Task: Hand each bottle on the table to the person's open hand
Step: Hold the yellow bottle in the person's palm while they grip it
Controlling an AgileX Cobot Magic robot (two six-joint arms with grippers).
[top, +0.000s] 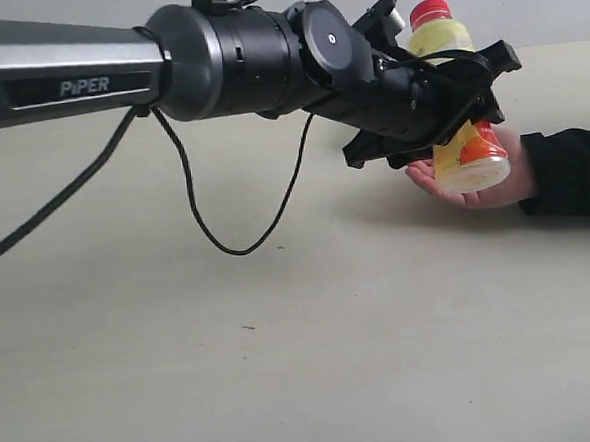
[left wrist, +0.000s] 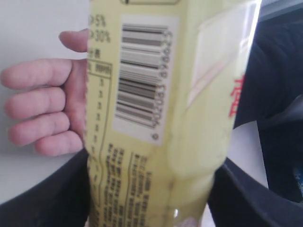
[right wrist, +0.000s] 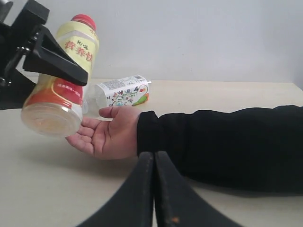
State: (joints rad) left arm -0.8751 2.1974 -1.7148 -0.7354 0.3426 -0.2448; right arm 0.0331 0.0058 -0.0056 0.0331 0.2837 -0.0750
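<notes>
My left gripper (top: 466,110) is shut on the yellow bottle with the red cap (top: 455,101), holding it tilted with its base just over the person's open hand (top: 479,192). In the left wrist view the yellow bottle (left wrist: 161,118) fills the middle between the dark fingers (left wrist: 42,198), and the hand (left wrist: 42,106) lies behind it. The right wrist view shows the same bottle (right wrist: 59,90) above the palm (right wrist: 106,135), a whitish bottle (right wrist: 120,91) lying on its side on the table (right wrist: 47,189) behind the hand, and my right gripper (right wrist: 154,163) shut and empty.
The person's black sleeve (top: 572,169) stretches across the table (top: 284,362) from the right. A black cable (top: 200,217) hangs under the left arm. A pale wall (right wrist: 199,38) stands behind the table.
</notes>
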